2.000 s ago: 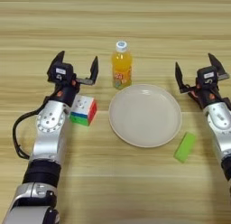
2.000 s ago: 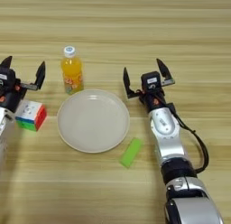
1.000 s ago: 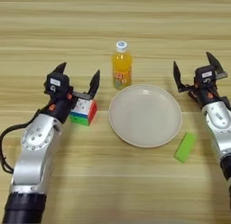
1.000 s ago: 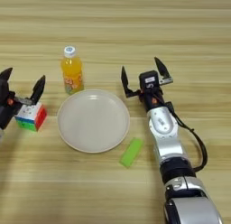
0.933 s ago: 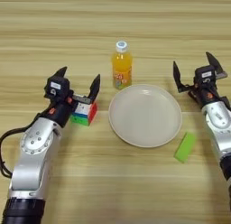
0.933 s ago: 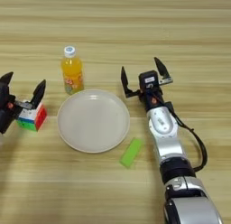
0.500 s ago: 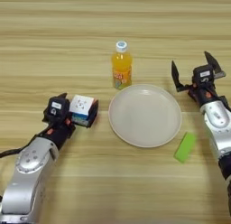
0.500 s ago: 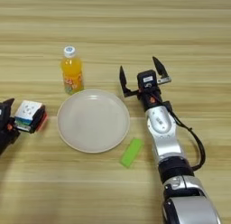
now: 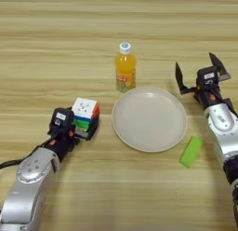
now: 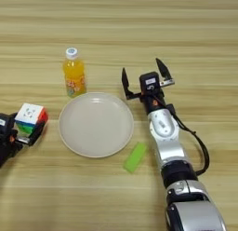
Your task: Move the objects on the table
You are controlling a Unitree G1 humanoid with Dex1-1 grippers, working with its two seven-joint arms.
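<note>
Three loose objects sit on your bench (image 9: 56, 20) around the cream plate (image 9: 149, 118), and your left hand (image 9: 76, 124) is on one of them right now. It's at the puzzle cube (image 9: 85, 115), white face up, just left of the plate, one black finger dark against the cube's right side. It's still closing on the cube, though the far finger is hidden. The cube is light and rigid, with flat slick faces; take it square across two opposite sides, because a corner grip will likely let it twist or turn a layer.

Your right hand (image 10: 146, 80) hovers beyond the plate's right rim, fingers spread wide, holding nothing.

The orange-drink bottle (image 9: 125, 68) stands upright just behind the plate's far edge. It's tall, narrow and smooth, so it should tip easily; go for the body, low down, not the white cap. The green block (image 9: 190, 151) lies flat off the plate's near right edge, stiff and light; pinch it across the short width.
</note>
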